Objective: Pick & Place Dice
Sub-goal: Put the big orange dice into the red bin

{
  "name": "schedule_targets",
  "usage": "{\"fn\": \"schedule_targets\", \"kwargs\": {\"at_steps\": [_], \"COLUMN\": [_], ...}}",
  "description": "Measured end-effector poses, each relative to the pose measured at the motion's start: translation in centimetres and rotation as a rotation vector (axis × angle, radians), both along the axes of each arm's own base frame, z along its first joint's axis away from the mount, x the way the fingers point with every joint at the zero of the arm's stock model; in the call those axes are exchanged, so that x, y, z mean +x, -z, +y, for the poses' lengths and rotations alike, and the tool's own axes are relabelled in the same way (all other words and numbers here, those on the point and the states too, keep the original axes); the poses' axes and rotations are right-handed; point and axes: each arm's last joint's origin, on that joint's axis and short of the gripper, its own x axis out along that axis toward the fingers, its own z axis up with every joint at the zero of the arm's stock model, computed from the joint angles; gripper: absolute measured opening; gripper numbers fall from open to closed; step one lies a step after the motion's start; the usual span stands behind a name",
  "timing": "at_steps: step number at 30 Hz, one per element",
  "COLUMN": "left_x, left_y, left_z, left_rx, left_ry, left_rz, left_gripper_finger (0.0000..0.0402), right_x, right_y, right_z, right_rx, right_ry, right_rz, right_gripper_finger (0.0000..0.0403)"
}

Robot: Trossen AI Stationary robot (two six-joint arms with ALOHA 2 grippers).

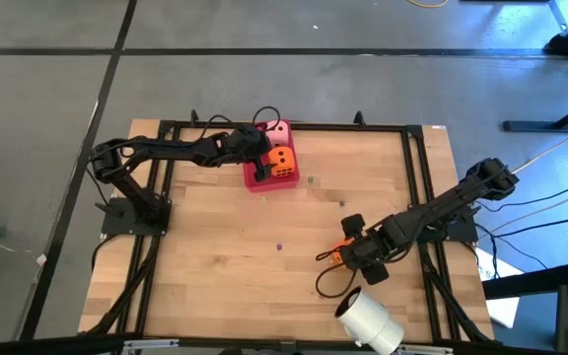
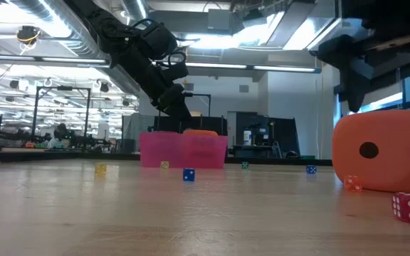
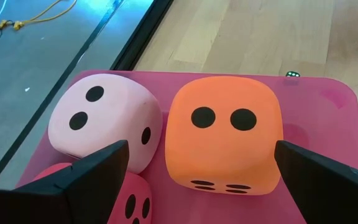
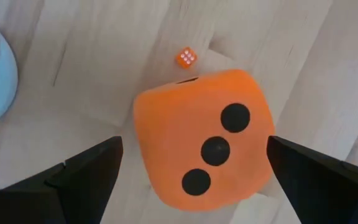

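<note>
Right wrist view puts the right gripper (image 4: 191, 168), jaws wide, over the last orange die (image 4: 204, 140) on the surface; next, close, lift, and carry it to the red tray (image 1: 256, 180).

Orange dice (image 4: 204, 146) w/ black pips, pale pink die (image 3: 101, 118), red die (image 3: 132, 202), pink tray (image 3: 328, 112).

Three dice (image 3: 224, 134) are sitting in the tray (image 1: 254, 181) at the table's (image 1: 225, 256) far edge. A fourth die (image 4: 204, 146) is lying near the front right, just behind the roll (image 1: 371, 320).
</note>
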Motion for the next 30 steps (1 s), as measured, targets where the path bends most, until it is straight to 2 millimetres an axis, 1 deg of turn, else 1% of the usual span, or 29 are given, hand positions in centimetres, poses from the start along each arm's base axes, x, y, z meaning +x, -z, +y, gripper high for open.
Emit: {"fn": "schedule_targets", "kwargs": {"at_steps": [5, 8, 13, 30], "left_x": [0.0, 0.0, 0.0, 0.0], "left_y": [0.0, 0.0, 0.0, 0.0], "left_z": [0.0, 0.0, 0.0, 0.0], "left_rx": [0.0, 0.0, 0.0, 0.0], "left_ry": [0.0, 0.0, 0.0, 0.0], "left_rz": [0.0, 0.0, 0.0, 0.0], "left_gripper_finger": [0.04, 0.04, 0.04, 0.04], "right_x": [0.2, 0.4, 0.4, 0.9], "right_y": [0.0, -0.4, -0.4, -0.4], "right_z": [-0.1, -0.2, -0.5, -1.5], "right_rx": [0.012, -0.002, -0.009, 0.063], "right_ry": [0.042, 0.048, 0.06, 0.043], "right_rz": [-0.014, -0.034, -0.021, 0.027], "right_gripper_finger": [0.04, 0.04, 0.04, 0.04]}}
